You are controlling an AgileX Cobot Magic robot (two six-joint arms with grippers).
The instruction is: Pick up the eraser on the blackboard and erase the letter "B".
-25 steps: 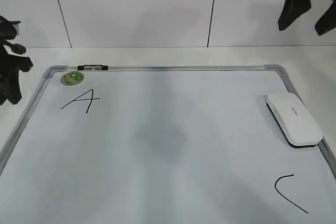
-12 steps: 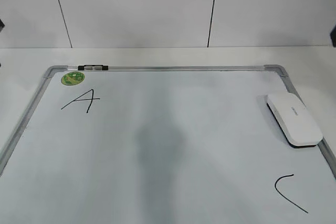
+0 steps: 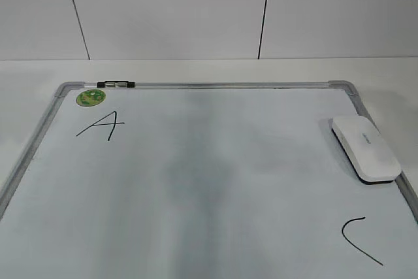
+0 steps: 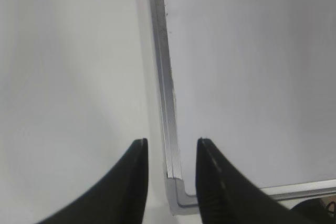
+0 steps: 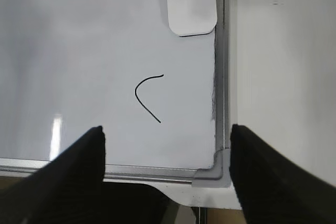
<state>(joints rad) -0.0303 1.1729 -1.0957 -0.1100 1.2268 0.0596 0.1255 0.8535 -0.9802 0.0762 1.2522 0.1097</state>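
Note:
The white eraser [image 3: 366, 147] lies on the blackboard [image 3: 196, 86] by its right frame; it also shows at the top of the right wrist view [image 5: 190, 1]. A black "A" [image 3: 102, 125] is at the board's upper left and a black "C" curve [image 3: 358, 240] at the lower right, also in the right wrist view [image 5: 147, 95]. No letter "B" shows; the board's middle is bare with a faint grey smear. My left gripper [image 4: 171, 148] is open and empty above the board's near left corner. My right gripper [image 5: 167, 135] is open wide and empty above the near right corner. Neither gripper shows in the exterior view.
A round green sticker [image 3: 90, 97] sits at the board's far left corner, with a black and silver clip [image 3: 115, 84] on the top frame beside it. The board lies on a white table [image 3: 385, 73] before a white panelled wall. The table's near edge shows in the right wrist view [image 5: 226, 195].
Both arms have left the exterior view: they were at the left and upper right edges a second ago and are now gone. The eraser and the letters have not moved.

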